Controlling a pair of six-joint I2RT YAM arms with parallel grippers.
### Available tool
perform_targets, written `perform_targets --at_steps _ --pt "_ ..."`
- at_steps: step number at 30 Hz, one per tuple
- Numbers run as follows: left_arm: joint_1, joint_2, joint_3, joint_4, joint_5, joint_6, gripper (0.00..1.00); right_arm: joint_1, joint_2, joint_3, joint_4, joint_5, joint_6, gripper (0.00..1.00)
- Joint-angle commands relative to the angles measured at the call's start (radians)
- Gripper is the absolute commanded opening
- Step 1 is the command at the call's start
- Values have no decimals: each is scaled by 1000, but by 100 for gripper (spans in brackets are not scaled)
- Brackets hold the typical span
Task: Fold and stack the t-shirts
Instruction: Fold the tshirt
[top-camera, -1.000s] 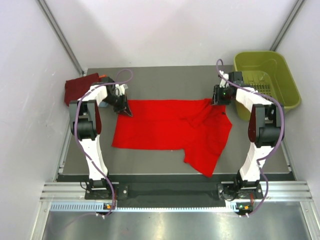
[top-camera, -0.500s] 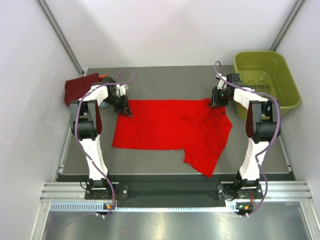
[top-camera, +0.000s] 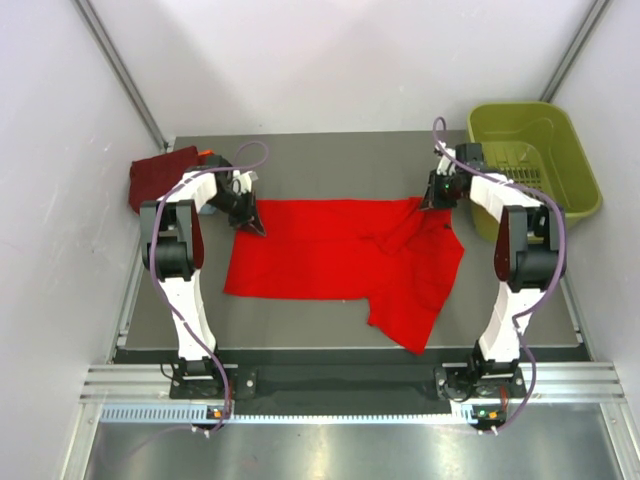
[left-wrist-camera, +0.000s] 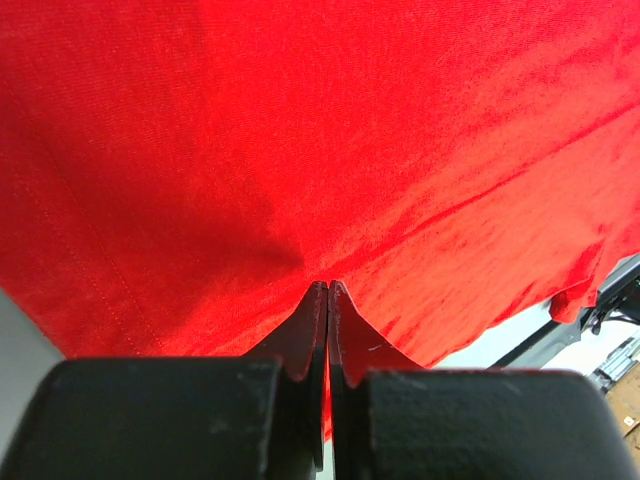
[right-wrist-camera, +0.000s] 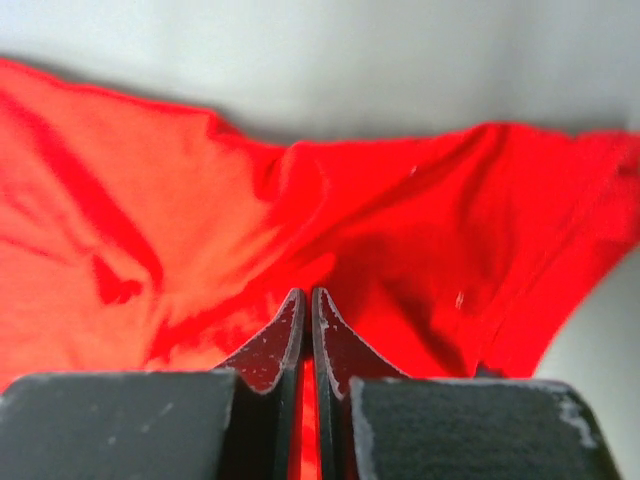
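The red shirt (top-camera: 330, 262) lies spread across the middle of the table (top-camera: 330, 160), with bare room along the far edge. Its near-right tip comes close to the near edge. The left gripper (top-camera: 257, 228) is shut just over the far-left corner, and the right gripper (top-camera: 428, 205) is clamped on the rumpled far-right corner, near the basket (top-camera: 580, 165). A maroon shirt (top-camera: 155, 177) sits at the far-left edge, partly hidden by the left arm. How the bunched right sleeve lies is hard to make out.
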Motion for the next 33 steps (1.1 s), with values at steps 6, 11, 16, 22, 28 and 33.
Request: perform_targets --at_steps 6,11,16,22,28,33 --pt "-2 21 39 16 55 -1 0 2 -314 -200 -72 -24 52 0" --pt "-4 29 44 14 54 -1 0 3 -421 -347 -96 -36 62 0" --pt "-7 25 44 13 46 -1 0 3 -458 -393 -115 -55 84 0" --pt "-15 6 24 21 41 -1 0 2 -469 -389 -138 -46 84 0" --pt "-15 5 36 14 49 -1 0 -3 -509 -426 -139 16 70 12" --pt "-15 0 52 -9 60 7 0 -28 -535 -368 -176 88 29 50"
